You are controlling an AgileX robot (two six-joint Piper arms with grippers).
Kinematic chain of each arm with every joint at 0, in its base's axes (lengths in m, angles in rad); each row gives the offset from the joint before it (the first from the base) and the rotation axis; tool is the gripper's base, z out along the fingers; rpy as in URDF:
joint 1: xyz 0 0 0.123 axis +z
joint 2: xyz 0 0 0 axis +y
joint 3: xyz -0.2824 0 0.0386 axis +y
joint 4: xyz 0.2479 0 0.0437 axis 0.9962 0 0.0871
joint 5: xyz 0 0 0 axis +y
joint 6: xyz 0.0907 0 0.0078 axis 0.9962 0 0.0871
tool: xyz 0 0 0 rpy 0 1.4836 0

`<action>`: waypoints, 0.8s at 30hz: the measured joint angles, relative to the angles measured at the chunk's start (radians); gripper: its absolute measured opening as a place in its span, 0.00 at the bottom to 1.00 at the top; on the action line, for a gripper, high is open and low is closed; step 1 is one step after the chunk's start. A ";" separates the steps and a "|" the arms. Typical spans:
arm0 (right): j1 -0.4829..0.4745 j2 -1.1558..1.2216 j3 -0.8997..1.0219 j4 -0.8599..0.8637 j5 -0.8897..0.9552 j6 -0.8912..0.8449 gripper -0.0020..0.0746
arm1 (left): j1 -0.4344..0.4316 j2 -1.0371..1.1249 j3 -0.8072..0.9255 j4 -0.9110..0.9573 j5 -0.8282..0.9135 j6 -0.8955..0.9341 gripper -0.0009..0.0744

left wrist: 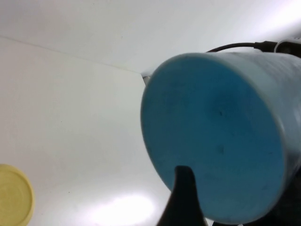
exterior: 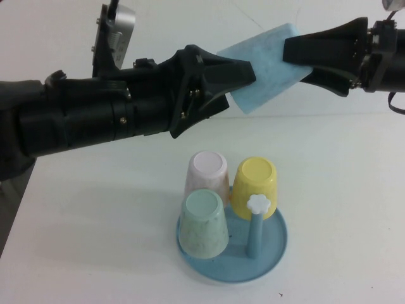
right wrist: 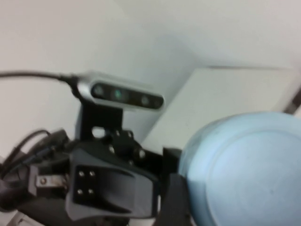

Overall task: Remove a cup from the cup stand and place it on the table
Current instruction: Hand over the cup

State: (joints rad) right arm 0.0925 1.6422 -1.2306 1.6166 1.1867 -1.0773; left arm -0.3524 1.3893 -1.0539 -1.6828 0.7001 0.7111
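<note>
A: The cup (exterior: 266,66), the sky-blue speckled one, is off the cup stand (exterior: 231,253) already. It hangs in the air in the upper middle of the high view, tilted nearly on its side, well above the table (exterior: 342,190).

B: Who has it?

A: Both arms are at it. The right gripper (exterior: 302,56) reaches in from the upper right with its fingers wide open at one end of the cup. The left gripper (exterior: 243,79) comes in from the left and meets the other end; its jaws stand wide, and I cannot tell whether they still bear on the cup or have let go. It looks like a handover.

B: And the stand?

A: Low in the centre of the frame, with the pink cup (exterior: 206,176), the yellow cup (exterior: 255,185) and the mint-green cup (exterior: 203,223) upside down on it, and one bare peg (exterior: 257,221) showing its white flower knob.

B: So what is left?

A: By my reckoning the lifting is done. The cup is not yet set down on the table and released.
</note>
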 joint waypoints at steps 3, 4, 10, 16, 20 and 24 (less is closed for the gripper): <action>0.002 0.000 0.000 0.018 0.000 -0.013 0.77 | 0.000 0.002 0.000 0.000 0.000 -0.002 0.64; 0.003 0.000 0.000 0.018 0.000 -0.015 0.77 | 0.000 0.002 0.000 0.000 0.000 -0.003 0.60; 0.025 0.010 0.000 0.018 -0.013 -0.023 0.77 | 0.000 0.002 -0.002 0.000 0.000 -0.003 0.30; 0.059 0.018 0.001 0.067 -0.049 -0.042 0.77 | 0.000 0.002 -0.003 0.004 0.007 0.035 0.20; 0.061 0.018 0.002 0.070 -0.054 -0.086 0.76 | 0.000 0.002 -0.005 0.000 0.014 0.073 0.13; 0.063 0.018 0.002 0.070 -0.054 -0.110 0.76 | 0.000 0.000 -0.005 0.000 0.018 0.077 0.13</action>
State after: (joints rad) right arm 0.1558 1.6607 -1.2283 1.6863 1.1326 -1.1870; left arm -0.3524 1.3892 -1.0586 -1.6829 0.7184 0.7878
